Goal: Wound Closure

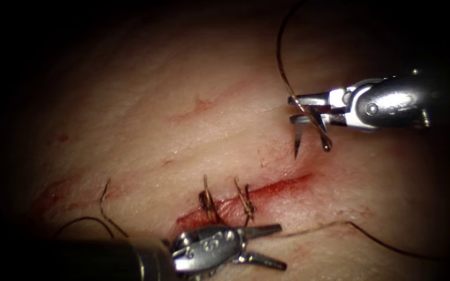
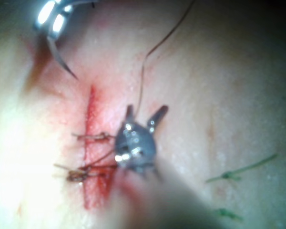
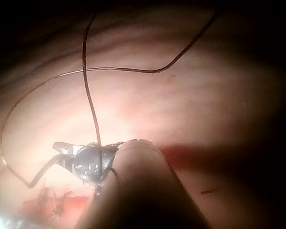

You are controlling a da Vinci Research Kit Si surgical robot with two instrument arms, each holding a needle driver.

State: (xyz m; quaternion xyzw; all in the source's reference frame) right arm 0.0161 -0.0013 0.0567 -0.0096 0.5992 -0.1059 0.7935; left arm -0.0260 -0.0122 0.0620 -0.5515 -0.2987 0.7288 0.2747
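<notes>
The endoscope looks down on the tissue (image 1: 183, 130) from above and in front, near enough that the cut (image 1: 256, 195) and both tools sit in one frame; the left wrist view looks along its own shaft at the left tool (image 2: 142, 125), very close, facing the cut (image 2: 91, 143), which runs lengthwise just beside that tool; the right wrist view looks along its shaft at the right tool (image 3: 69, 160), closer still; all three share the cut (image 3: 47, 205) and its stitches (image 1: 225, 200).
</notes>
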